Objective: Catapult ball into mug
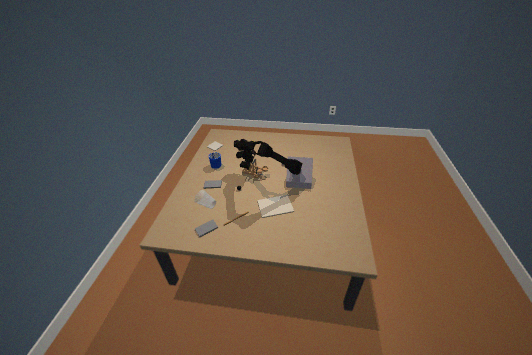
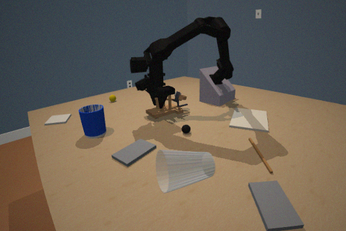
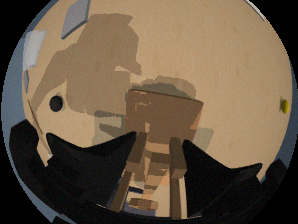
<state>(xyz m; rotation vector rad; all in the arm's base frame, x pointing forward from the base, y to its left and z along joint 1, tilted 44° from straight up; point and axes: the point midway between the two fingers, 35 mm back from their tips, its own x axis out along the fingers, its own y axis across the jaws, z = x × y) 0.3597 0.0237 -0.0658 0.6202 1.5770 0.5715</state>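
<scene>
The wooden catapult [image 1: 257, 175] [image 2: 156, 112] [image 3: 162, 117] stands on the table in front of the arm. My gripper [image 2: 161, 101] [image 3: 160, 140] points down and is shut on the catapult's upright frame, one finger on each side of its posts. The blue mug [image 1: 215, 160] [image 2: 93, 121] stands upright, apart from the catapult, at the left in the top and exterior views. A black ball [image 1: 239, 188] [image 2: 186, 129] [image 3: 56, 103] lies on the table beside the catapult. A yellow ball [image 2: 112, 98] [image 3: 285, 106] lies farther back. The fingers partly hide the catapult; I cannot tell whether its cup holds anything.
A translucent cup [image 1: 205, 199] [image 2: 185, 169] lies on its side. Grey slabs [image 2: 134, 152] [image 2: 276, 205], a thin wooden stick [image 1: 236, 218] [image 2: 261, 155] and white pads [image 2: 250, 120] [image 2: 58, 119] lie around. A mauve wedge block [image 1: 306, 167] [image 2: 208, 89] stands by the arm's base.
</scene>
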